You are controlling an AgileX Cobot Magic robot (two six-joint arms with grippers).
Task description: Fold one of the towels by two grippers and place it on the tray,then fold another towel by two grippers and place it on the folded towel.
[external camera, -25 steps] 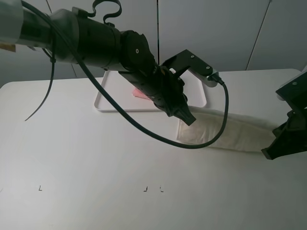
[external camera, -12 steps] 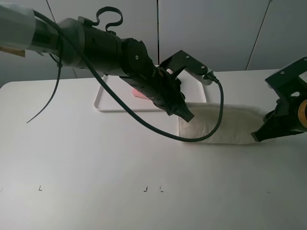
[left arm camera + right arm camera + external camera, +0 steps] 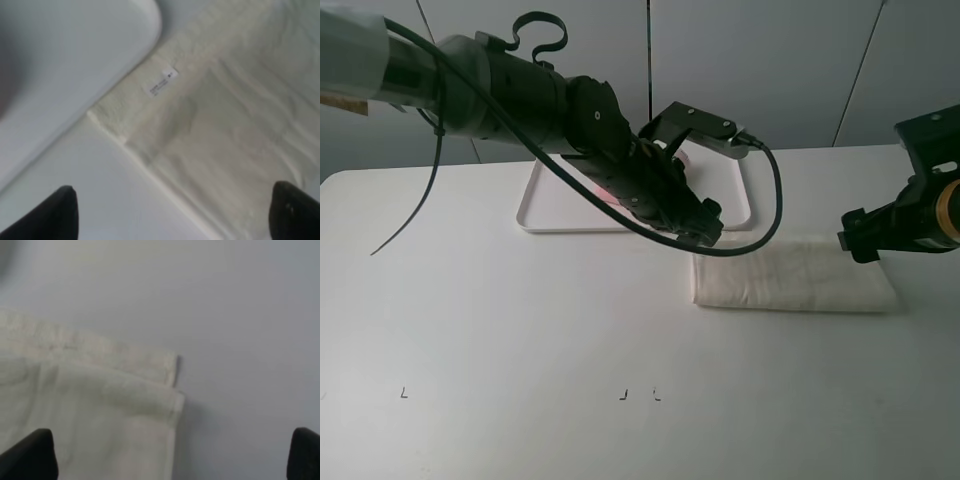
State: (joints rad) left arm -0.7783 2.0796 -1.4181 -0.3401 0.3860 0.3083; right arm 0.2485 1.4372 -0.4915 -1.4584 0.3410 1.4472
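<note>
I see my left arm [image 3: 535, 95], thick, matte-black, grey-sleeved behind, with a looping black cable [image 3: 770, 215] by the left hand [image 3: 705, 230], and the black right arm's [image 3: 910, 215] tan ring [image 3: 950, 215].

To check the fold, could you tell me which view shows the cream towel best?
The exterior high view: the cream towel lies almost whole there, folded flat. The left wrist view shows only its labelled corner, the right wrist view only another corner.
</note>
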